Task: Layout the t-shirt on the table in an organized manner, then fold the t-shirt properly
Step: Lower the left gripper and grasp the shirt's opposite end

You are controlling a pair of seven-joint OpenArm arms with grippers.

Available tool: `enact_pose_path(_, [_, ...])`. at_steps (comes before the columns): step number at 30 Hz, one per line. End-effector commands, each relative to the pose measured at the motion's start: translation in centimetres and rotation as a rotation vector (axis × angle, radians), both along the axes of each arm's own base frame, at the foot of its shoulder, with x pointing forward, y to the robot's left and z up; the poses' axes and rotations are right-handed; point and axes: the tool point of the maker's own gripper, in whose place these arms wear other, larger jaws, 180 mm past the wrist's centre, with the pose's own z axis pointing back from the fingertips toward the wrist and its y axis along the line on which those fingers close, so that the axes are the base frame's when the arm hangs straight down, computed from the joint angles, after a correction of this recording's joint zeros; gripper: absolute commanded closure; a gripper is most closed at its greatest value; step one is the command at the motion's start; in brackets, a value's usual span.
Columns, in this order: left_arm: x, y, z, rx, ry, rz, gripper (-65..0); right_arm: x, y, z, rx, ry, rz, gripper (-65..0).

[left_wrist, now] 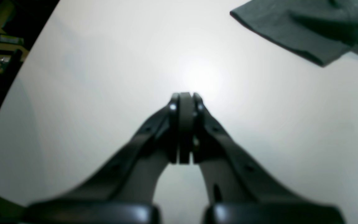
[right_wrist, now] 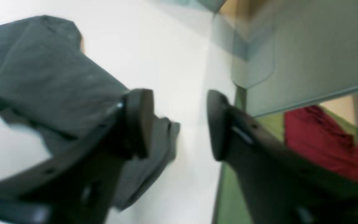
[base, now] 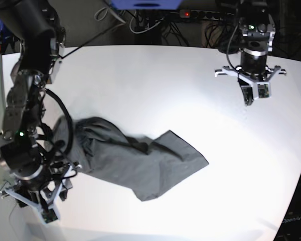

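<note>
Left wrist view: the left gripper (left_wrist: 185, 99), its dark jaws clenched on nothing, hangs over the smooth matt white table (left_wrist: 104, 77); a corner of the charcoal t-shirt (left_wrist: 303, 28) shows far right.

Right wrist view: the right gripper (right_wrist: 179, 124) stands with jaws apart, nothing between its rubbery pads (right_wrist: 138, 121); soft, creased cloth lies behind the left finger, contact unclear through blur.

Base view: the t-shirt (base: 135, 160) sprawls rumpled and bunched at the near left of the table (base: 155, 80), beside the right gripper (base: 47, 208); the left gripper (base: 256, 93) waits well apart, far right. Laying out appears unfinished; next, each arm likely needs a hem or shoulder to spread it flat.
</note>
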Motion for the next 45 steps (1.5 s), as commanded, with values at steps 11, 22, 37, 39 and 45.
enact_pose_path(11, [5.1, -0.3, 5.6, 0.000, -0.208, -0.004, -0.5, -1.9, -5.6, -1.3, 0.046, -0.002, -0.148, -38.1])
enact_pose_path(22, [17.0, -4.3, 5.3, -0.120, -0.117, -0.059, -0.5, -3.1, -5.5, -3.6, 0.045, 0.059, -0.150, -38.1])
enact_pose_path(37, [24.5, -8.7, -5.5, -0.243, 0.115, -0.113, -0.4, -3.2, -5.3, -3.9, 0.048, 0.067, -0.148, -38.1])
enact_pose_path(39, [24.1, -9.3, -7.1, -0.230, 0.137, -0.128, -0.4, -3.2, -5.1, -4.1, 0.057, 0.070, -0.146, -38.1])
enact_pose_path(45, [23.9, -9.1, -10.5, -0.213, 0.210, -0.115, -0.4, -3.1, -4.7, -4.2, 0.068, 0.070, -0.142, -38.1])
